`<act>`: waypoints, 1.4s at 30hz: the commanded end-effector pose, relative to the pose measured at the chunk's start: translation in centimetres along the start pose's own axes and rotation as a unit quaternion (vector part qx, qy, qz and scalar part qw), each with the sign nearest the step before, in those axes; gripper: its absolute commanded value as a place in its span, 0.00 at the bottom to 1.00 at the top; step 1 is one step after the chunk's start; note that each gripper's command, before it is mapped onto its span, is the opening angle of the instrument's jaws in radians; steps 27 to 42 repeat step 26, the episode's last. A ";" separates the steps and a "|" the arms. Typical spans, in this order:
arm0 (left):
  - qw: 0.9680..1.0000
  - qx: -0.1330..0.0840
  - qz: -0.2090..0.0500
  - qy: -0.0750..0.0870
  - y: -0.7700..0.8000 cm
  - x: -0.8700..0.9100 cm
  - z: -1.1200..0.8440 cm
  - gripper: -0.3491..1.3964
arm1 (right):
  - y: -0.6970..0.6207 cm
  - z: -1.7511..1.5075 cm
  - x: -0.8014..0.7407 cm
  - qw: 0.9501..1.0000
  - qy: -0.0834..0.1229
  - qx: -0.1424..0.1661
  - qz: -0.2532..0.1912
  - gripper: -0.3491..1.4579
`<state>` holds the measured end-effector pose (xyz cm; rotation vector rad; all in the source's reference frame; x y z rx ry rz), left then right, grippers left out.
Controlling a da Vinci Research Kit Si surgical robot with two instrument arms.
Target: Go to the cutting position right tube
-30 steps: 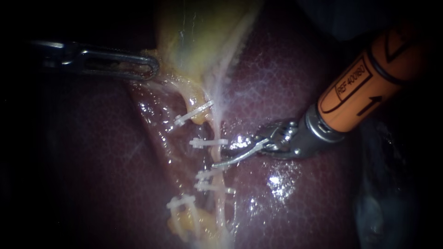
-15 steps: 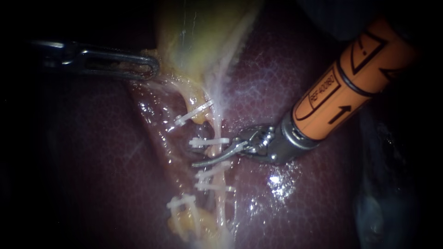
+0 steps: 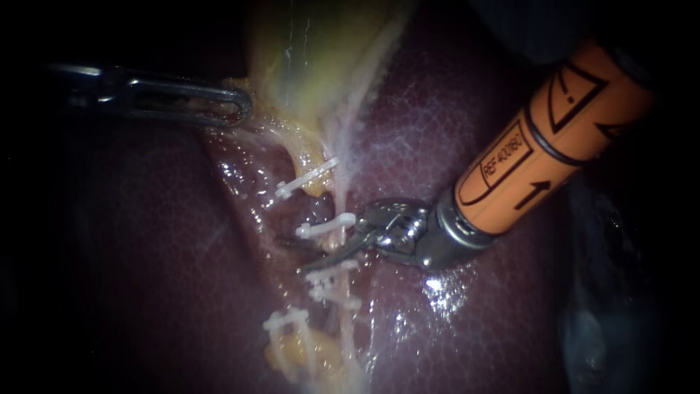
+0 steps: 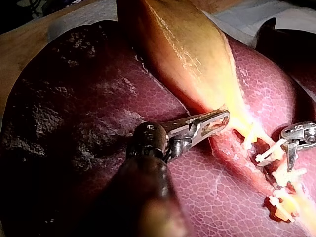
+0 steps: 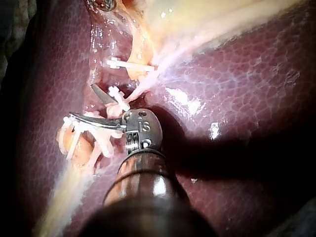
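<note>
Left instrument at gallbladder edge

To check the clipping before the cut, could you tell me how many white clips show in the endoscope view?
6 clips: one tilted uppermost, one just above the open jaws of the right instrument, two close together just below them, two side by side lowest. Others may be hidden.

Right instrument advanced; open jaws now straddle right tube
</note>
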<state>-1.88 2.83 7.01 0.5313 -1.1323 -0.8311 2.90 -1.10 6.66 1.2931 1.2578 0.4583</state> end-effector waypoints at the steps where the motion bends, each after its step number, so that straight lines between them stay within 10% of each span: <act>1: 1.000 0.000 0.000 0.000 0.00 0.00 0.00 0.00 | -0.04 0.01 0.04 1.000 0.003 0.004 -0.003 0.78; 13: 1.000 0.000 0.000 0.000 0.00 0.00 0.00 0.00 | -0.28 0.02 0.32 0.999 0.032 0.029 -0.027 0.73; 42: 1.000 0.001 0.000 0.000 0.00 0.00 -0.02 0.00 | -0.28 0.03 0.33 0.999 0.033 0.030 -0.028 0.72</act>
